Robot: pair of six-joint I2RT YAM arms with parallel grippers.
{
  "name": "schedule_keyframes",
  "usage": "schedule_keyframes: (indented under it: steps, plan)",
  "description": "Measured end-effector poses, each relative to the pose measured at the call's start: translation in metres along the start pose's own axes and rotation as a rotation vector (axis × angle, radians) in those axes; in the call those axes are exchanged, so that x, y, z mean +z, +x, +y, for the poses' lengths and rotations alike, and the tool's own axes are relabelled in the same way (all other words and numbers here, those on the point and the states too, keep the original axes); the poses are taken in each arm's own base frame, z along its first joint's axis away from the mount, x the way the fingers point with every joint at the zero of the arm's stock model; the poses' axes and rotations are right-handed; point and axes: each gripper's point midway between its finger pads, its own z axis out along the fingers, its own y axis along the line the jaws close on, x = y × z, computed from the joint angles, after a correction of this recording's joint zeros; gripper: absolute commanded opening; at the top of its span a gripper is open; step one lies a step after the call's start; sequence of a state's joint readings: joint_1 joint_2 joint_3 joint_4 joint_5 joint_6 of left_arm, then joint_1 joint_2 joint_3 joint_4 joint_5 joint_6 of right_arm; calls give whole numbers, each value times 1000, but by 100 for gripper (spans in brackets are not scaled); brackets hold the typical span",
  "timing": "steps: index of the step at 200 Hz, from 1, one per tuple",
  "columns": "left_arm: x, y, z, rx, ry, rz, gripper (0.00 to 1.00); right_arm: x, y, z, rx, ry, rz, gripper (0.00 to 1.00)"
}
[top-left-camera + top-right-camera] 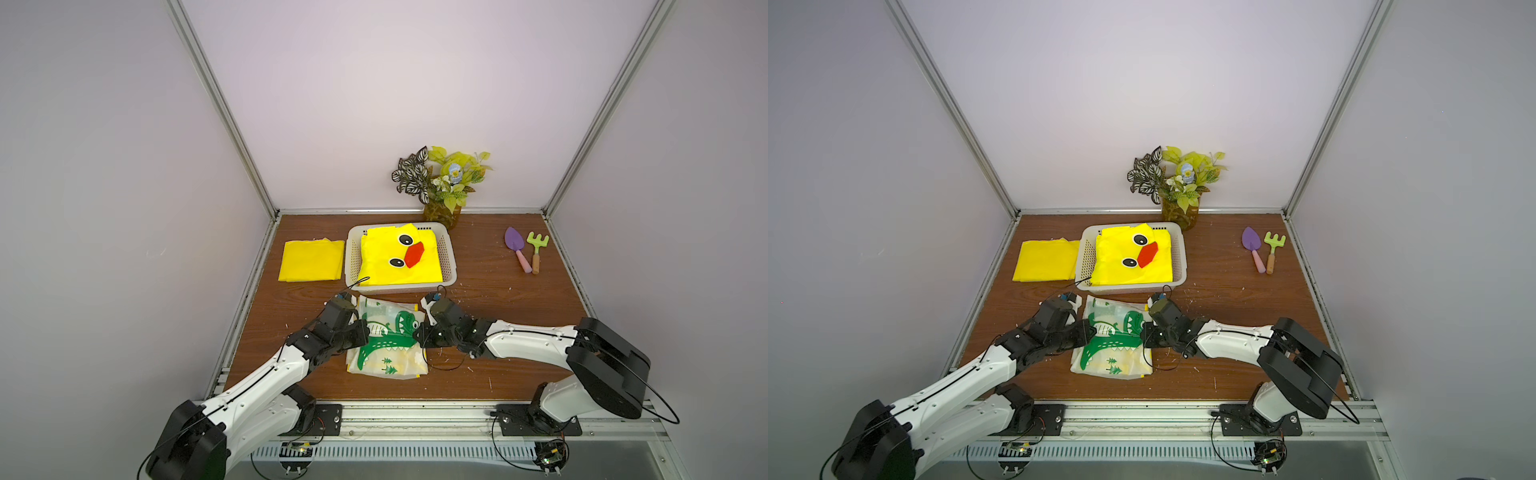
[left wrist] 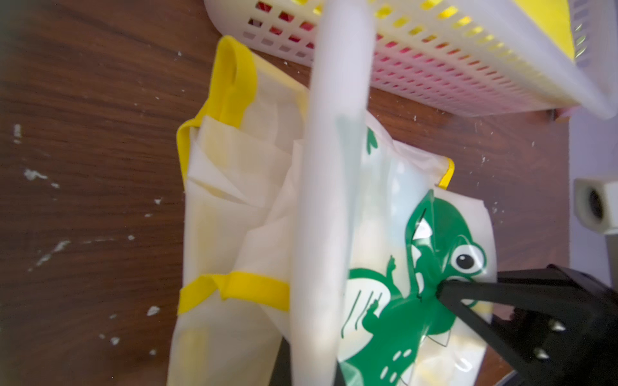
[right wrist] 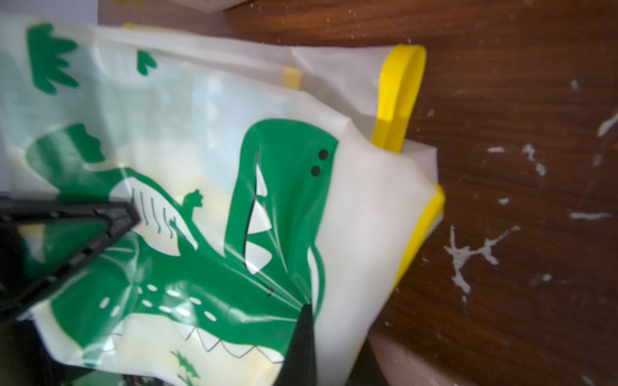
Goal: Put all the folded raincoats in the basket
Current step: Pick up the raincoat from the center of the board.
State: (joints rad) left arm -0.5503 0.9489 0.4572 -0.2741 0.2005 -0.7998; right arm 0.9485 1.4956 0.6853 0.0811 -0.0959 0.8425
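A folded translucent raincoat [image 1: 386, 336] [image 1: 1113, 338] with a green dinosaur print and yellow trim lies on the wooden table just in front of the white perforated basket [image 1: 452, 266] [image 1: 1182, 266]. A yellow duck-face raincoat [image 1: 395, 257] fills the basket. My left gripper [image 1: 365, 332] is shut on the dinosaur raincoat's left edge; its fingers are black. My right gripper [image 1: 419, 332] is shut on the right edge. In the right wrist view its black fingertip [image 3: 306, 320] pinches the print, and wrinkles radiate from it.
A plain yellow folded raincoat [image 1: 311, 261] lies left of the basket. A potted plant [image 1: 442, 187] stands against the back wall behind it. A purple toy trowel [image 1: 517, 249] and a green toy rake [image 1: 537, 251] lie at the right. White flecks dot the table.
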Motion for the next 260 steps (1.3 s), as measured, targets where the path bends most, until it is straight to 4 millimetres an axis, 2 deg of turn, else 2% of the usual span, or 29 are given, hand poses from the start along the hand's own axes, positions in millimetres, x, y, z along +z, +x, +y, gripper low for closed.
schedule_keyframes:
  steps: [44, 104, 169, 214, 260]
  plan:
    - [-16, -15, -20, -3, 20, -8, 0, -14, -4, 3, -22, 16, -4, 0]
    - [-40, -32, -40, -6, 34, -33, 0, -47, -22, 23, -69, -5, -53, 0]
    - [-61, -53, -58, -3, 24, -56, 0, -70, -40, 39, -90, -17, -88, 0]
    - [-76, -87, -84, 17, 23, -113, 0, -91, -78, 46, -46, -54, -160, 0]
    - [-91, -132, -123, 46, 63, -194, 0, -122, -136, 54, -12, -110, -267, 0]
